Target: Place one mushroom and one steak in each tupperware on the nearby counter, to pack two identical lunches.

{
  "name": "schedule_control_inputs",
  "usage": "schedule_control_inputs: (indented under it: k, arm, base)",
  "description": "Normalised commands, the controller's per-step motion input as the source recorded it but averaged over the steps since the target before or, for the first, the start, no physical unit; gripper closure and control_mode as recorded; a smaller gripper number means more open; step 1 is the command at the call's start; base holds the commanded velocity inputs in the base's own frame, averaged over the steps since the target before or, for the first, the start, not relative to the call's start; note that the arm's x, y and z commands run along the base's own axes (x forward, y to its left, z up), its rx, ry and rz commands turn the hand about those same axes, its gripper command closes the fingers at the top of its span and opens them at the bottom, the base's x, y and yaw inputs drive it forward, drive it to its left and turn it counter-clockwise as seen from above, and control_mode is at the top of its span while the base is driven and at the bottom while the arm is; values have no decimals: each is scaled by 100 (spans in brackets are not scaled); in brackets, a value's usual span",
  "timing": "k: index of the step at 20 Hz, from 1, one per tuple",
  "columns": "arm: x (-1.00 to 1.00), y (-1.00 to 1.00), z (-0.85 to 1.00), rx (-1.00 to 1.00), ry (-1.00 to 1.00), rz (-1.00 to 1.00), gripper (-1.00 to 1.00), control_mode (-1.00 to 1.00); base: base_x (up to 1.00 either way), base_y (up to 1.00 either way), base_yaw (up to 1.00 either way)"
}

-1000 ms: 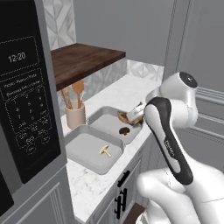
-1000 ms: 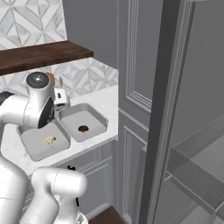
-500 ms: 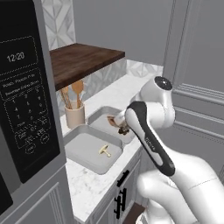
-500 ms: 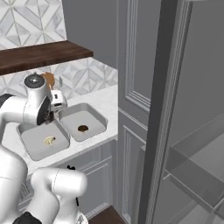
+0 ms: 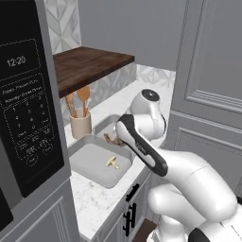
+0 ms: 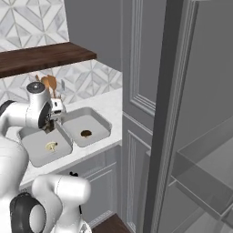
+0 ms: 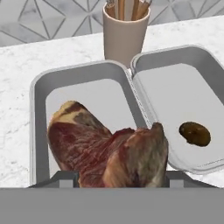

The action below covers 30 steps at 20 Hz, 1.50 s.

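My gripper (image 5: 112,139) (image 6: 50,124) is shut on a raw red-brown steak (image 7: 105,153), which hangs low over the left tupperware (image 7: 38,94) in the hand view. That grey tray is the near one (image 5: 85,170) in the left base view, and a pale mushroom (image 5: 112,163) (image 6: 51,145) lies in it. In the hand view the steak hides this mushroom. The second tupperware (image 7: 210,78) (image 6: 101,122) sits right beside it on the white counter (image 5: 94,203) and holds a dark brown mushroom (image 7: 194,133) (image 6: 85,133). My arm hides most of this tray in the left base view.
A tan utensil holder (image 7: 124,33) (image 5: 80,125) with wooden spoons stands against the tiled wall just behind the seam between the trays. A dark wooden shelf (image 5: 90,66) hangs above, a microwave (image 5: 23,108) is at the left, and tall grey cabinet doors (image 6: 141,91) rise at the right.
My arm has swung left with the steak, from above the far tray to the near tray, and has come lower. Both mushrooms lie where they were.
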Motion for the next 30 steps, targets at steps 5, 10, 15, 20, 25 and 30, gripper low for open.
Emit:
schedule_control_inputs:
  k: [5,10,15,20,25,30]
  arm:
    - [42,39,-42,-1,9,7,100,-100]
    - [9,48,-32,-3,0,10,100,-100]
    - [3,16,-41,-3,0,2,100,-100]
    - [12,12,-32,-1,0,1,100,-100]
    - [30,23,-26,-1,0,0,-100,-100]
    - [23,20,-5,0,0,0,-100,-100]
  base:
    - [0,0,0]
    - [0,0,0]
    - [0,0,0]
    - [0,0,0]
    - [0,0,0]
    - [0,0,0]
